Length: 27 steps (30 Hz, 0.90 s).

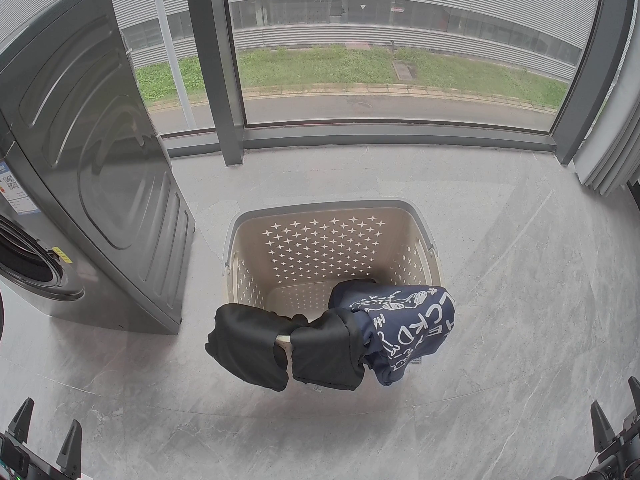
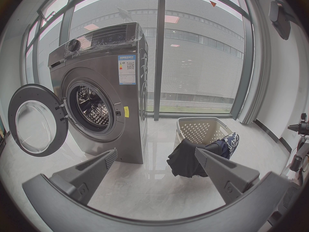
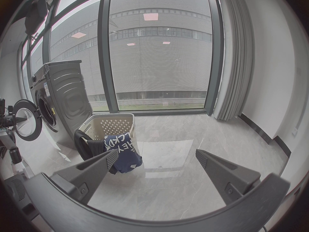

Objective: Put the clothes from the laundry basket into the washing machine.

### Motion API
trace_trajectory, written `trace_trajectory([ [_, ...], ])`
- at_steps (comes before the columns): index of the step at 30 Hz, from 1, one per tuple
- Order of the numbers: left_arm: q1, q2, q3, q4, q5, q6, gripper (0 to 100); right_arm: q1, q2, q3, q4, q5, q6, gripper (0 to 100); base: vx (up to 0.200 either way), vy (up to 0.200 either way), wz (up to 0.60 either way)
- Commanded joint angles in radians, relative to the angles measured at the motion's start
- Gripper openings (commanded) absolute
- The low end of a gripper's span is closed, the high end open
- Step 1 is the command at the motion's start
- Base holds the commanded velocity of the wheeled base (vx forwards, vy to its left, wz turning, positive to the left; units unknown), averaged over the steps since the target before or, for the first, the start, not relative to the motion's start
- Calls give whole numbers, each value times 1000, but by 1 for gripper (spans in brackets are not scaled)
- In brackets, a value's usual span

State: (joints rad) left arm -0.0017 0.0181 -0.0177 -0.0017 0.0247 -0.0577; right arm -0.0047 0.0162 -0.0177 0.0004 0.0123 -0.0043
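A beige laundry basket [image 1: 333, 245] stands on the floor in the middle of the head view. A black garment [image 1: 287, 345] and a navy printed garment [image 1: 403, 325] hang over its near rim. The grey washing machine [image 1: 93, 168] stands to the basket's left with its round door [image 2: 35, 120] swung open and its drum [image 2: 91, 108] bare. My left gripper [image 2: 154, 155] is open, low at the near left, well short of the basket [image 2: 201, 129]. My right gripper [image 3: 154, 157] is open at the near right, apart from the clothes [image 3: 124, 149].
Floor-to-ceiling windows [image 1: 400, 48] with a dark frame post [image 1: 217, 68] run behind the basket. A curtain [image 1: 610, 148] hangs at the far right. Bare grey floor [image 1: 520, 288] lies around the basket and between it and the grippers.
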Motion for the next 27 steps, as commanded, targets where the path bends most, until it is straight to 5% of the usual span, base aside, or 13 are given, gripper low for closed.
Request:
trace_trajectory([
  [1,0,-9,16,0,0,-1,100,0,-16,18,-2,-15,-2,100,0,0,0],
  [3,0,-9,16,0,0,-1,100,0,-16,4,-16,-15,-3,100,0,0,0],
  [9,0,-9,16,0,0,1,100,-29,116,-248,-13,-40,-5,100,0,0,0],
  [11,0,-9,16,-1,1,1,100,-18,197,-237,-2,-32,3,100,0,0,0],
  [14,0,-9,16,0,1,-1,100,66,426,-136,-46,-6,124,100,0,0,0],
  [16,0,-9,16,0,0,1,100,107,554,-102,-129,3,159,100,0,0,0],
  [22,0,-9,16,0,0,-1,100,164,903,-71,-505,1,185,100,0,0,0],
  [27,0,-9,16,0,1,-1,100,167,1121,-73,-649,0,185,100,0,0,0],
])
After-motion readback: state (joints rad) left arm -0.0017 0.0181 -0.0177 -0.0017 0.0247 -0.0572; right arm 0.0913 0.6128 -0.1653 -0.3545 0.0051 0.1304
